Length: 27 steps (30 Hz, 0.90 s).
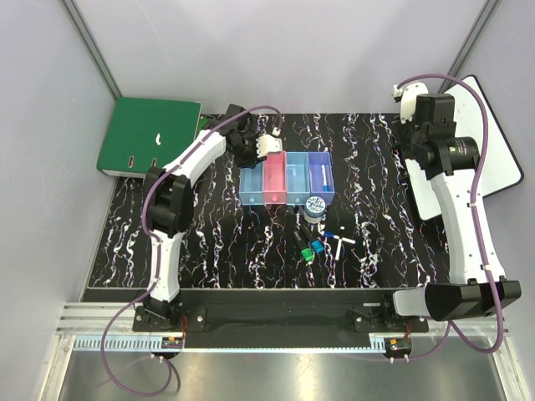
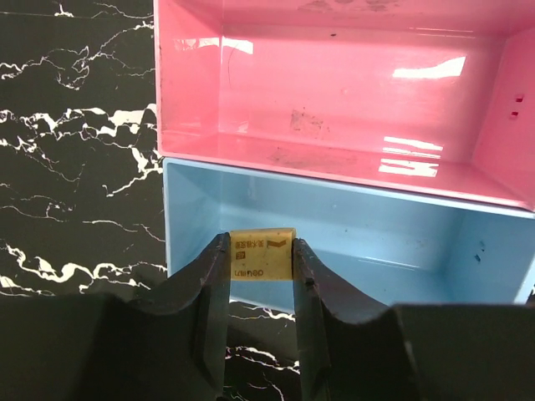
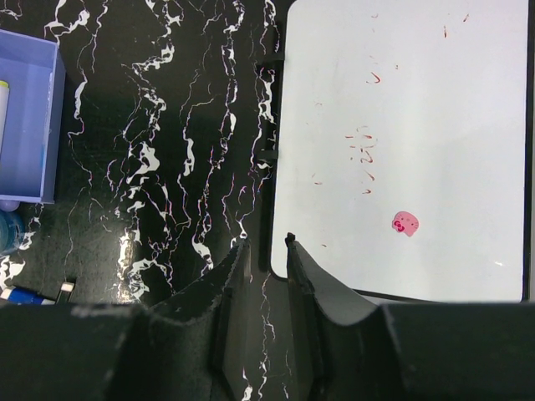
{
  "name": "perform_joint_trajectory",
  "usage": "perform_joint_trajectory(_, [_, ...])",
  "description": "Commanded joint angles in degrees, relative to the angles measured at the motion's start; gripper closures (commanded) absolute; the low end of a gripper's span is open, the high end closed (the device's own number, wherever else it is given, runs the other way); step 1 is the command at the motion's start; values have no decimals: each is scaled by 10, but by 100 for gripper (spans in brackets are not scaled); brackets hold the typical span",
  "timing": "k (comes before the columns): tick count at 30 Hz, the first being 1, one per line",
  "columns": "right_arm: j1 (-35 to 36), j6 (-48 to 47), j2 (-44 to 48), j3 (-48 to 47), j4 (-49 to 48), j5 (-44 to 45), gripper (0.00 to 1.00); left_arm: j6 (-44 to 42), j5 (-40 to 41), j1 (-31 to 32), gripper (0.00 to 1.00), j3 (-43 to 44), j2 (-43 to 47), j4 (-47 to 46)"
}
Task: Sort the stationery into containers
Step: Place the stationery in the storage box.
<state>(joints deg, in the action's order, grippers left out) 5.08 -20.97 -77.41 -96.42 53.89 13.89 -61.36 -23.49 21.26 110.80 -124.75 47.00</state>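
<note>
My left gripper (image 2: 261,246) is shut on a small yellowish eraser (image 2: 262,253) with printed lettering, held over the near wall of a light-blue bin (image 2: 376,242), next to the pink bin (image 2: 334,92). From above, that gripper (image 1: 266,144) hovers at the far left end of the row of containers (image 1: 287,178). In front of the row lie a blue tape roll (image 1: 315,207), short markers (image 1: 307,247) and thin white pens (image 1: 340,237). My right gripper (image 3: 266,244) is mostly closed and empty above the whiteboard's left edge.
A green ring binder (image 1: 149,135) lies at the back left. A black-rimmed whiteboard (image 3: 401,142) lies at the right, partly off the marbled mat. The purple bin (image 3: 29,125) holds a white pen in its right half.
</note>
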Motion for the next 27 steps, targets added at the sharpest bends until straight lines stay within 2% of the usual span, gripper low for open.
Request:
perform_joint_trajectory(1, [-6, 1, 12, -3, -19, 1, 68, -21, -21, -1, 100, 7, -3, -9])
perform_joint_trajectory(4, [-5, 1, 13, -3, -19, -1, 68, -23, -16, -2, 99, 2, -8, -8])
perform_joint_trajectory(5, [-5, 1, 13, -3, -20, -1, 68, -23, -14, -2, 92, 1, -12, -9])
perform_joint_trajectory(7, [-5, 1, 16, -1, -20, 1, 68, -20, -13, -2, 85, 3, -15, -8])
perform_joint_trajectory(8, [-6, 2, 16, 0, -20, 1, 68, -21, -12, -2, 74, 3, -17, -9])
perform_joint_trajectory(9, [-6, 2, 16, 1, -20, 1, 68, -19, -11, -2, 69, 4, -19, -9])
perform_joint_trajectory(13, [-6, 2, 17, 1, -20, 2, 68, -13, -11, -2, 63, 4, -19, -10])
perform_joint_trajectory(14, [-7, 2, 18, 1, -20, 2, 68, -14, -14, -2, 51, 1, -17, -10])
perform_joint_trajectory(17, [-7, 3, 17, 0, -19, 2, 68, -12, -15, -2, 36, 1, -15, -9])
perform_joint_trajectory(20, [-6, 2, 17, -3, -20, 2, 68, -10, -13, -2, 33, 0, -13, -10])
perform_joint_trajectory(27, [-7, 2, 22, 0, -20, 2, 68, 0, -21, -1, 32, 3, 24, -10])
